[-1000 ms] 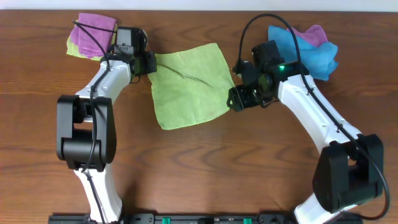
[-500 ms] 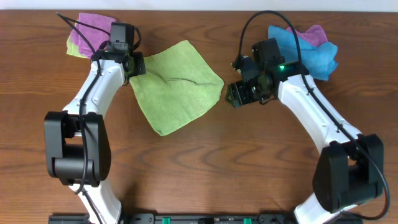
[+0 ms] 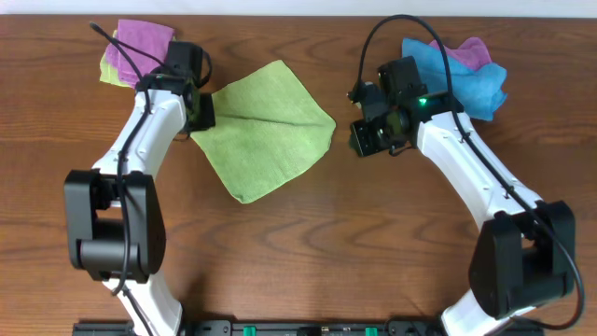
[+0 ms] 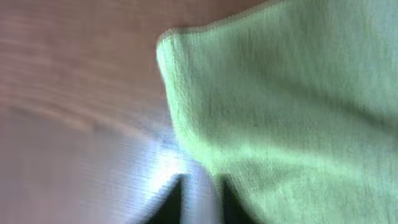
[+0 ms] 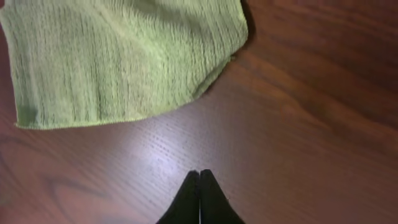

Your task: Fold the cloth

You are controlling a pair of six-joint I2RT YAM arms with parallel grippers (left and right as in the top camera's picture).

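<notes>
Here, the green cloth (image 3: 266,126) lies spread open on the wooden table (image 3: 373,252), between my two arms. My left claw (image 3: 201,110) sits at the cloth's left corner; its view is blurred, so I cannot tell whether it pinches the edge. My right claw (image 3: 366,140) is pressed together and empty, near the cloth's right corner, not touching it.
</notes>
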